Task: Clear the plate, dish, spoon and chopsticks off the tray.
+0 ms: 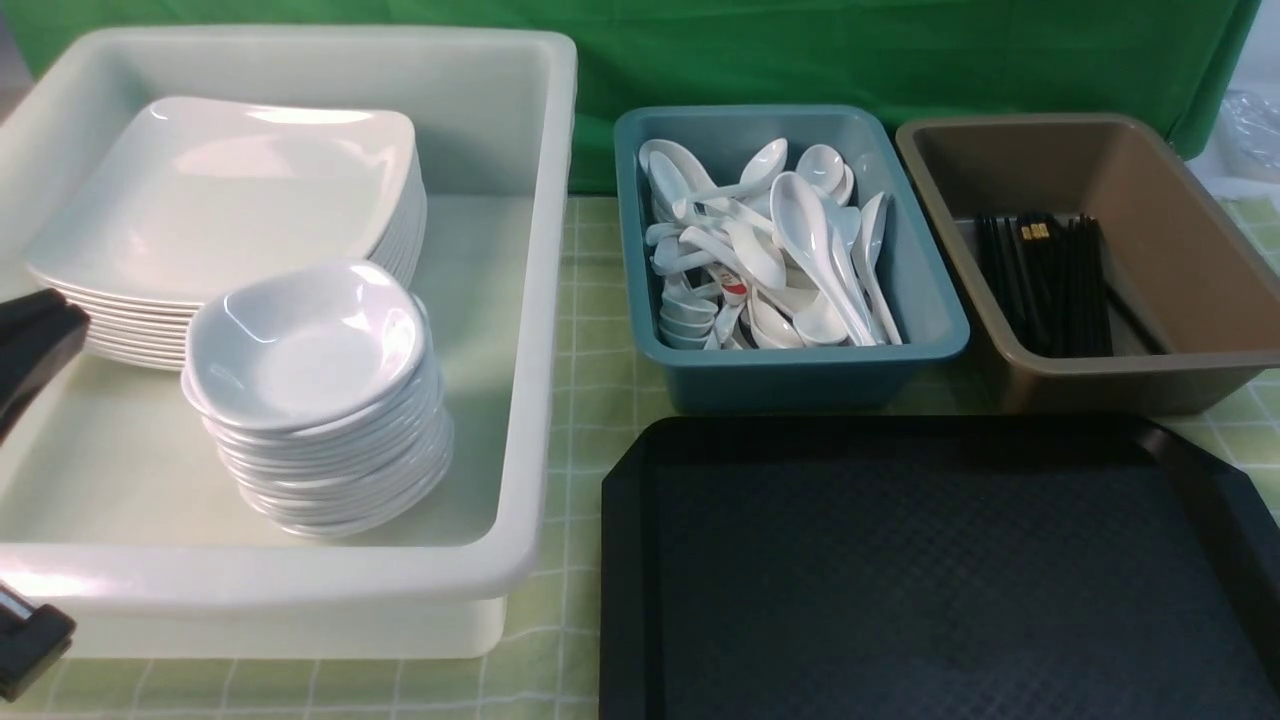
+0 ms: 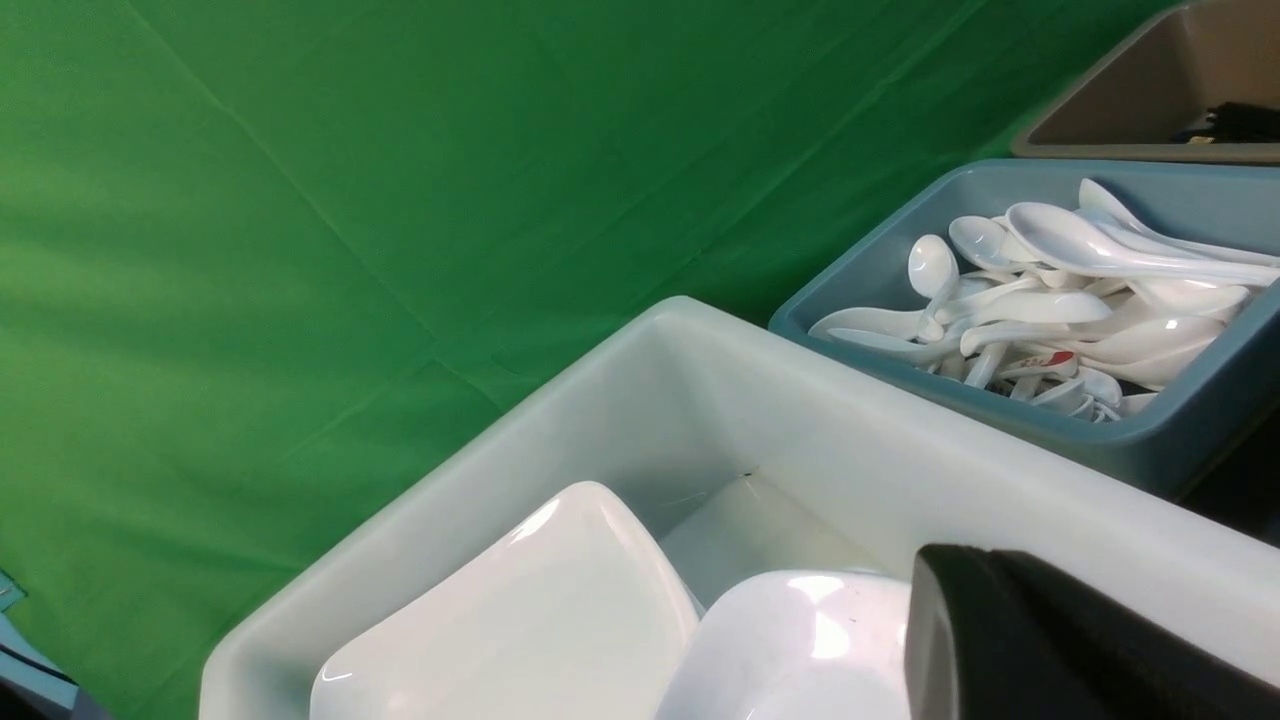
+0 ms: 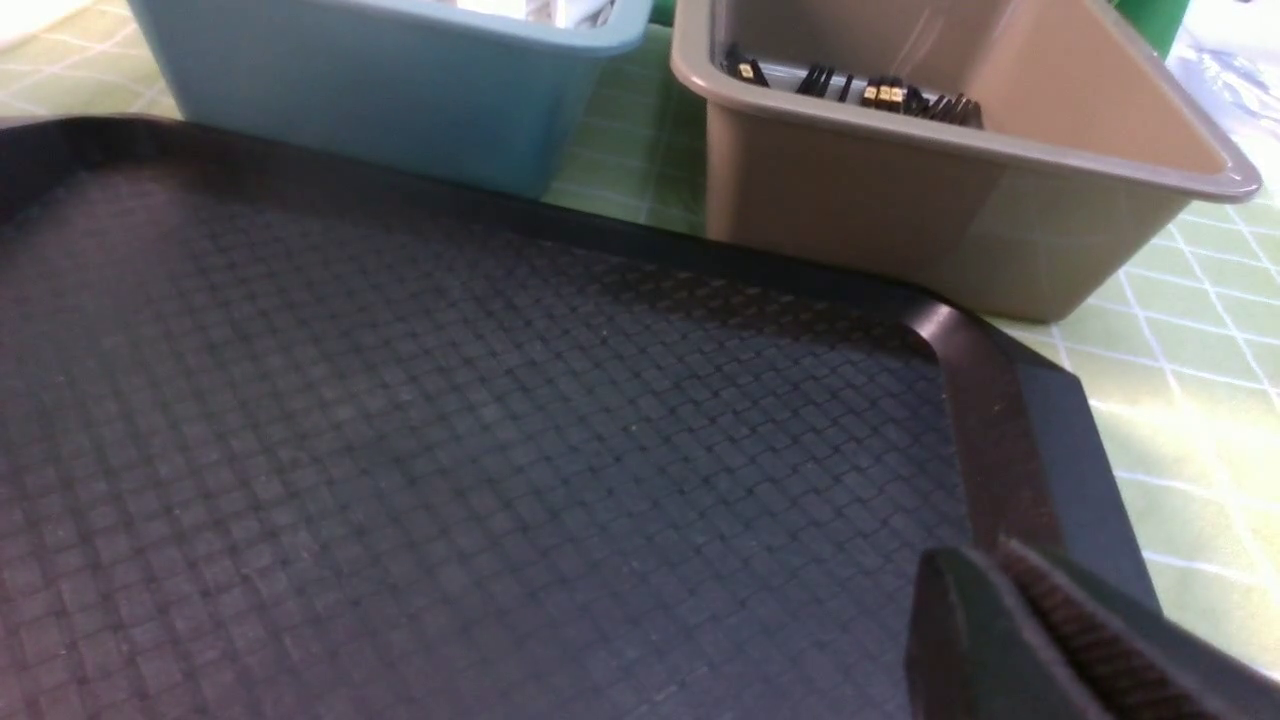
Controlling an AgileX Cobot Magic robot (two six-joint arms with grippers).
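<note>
Bare tray, three filled tubs behind, left gripper closed empty, right gripper's gap unclear.

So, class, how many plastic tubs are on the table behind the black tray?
3: a large white plastic tub on the left, a small teal plastic tub in the middle, a brown plastic tub on the right.

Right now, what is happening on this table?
A two-armed robot is clearing a tray, and the tray now lies bare. Plates and small dishes sit stacked in the white tub, spoons fill the teal tub, and chopsticks lie in the brown tub. The left tool waits at the white tub's side, shut and empty. The right tool hovers at the tray's corner, holding nothing.
</note>
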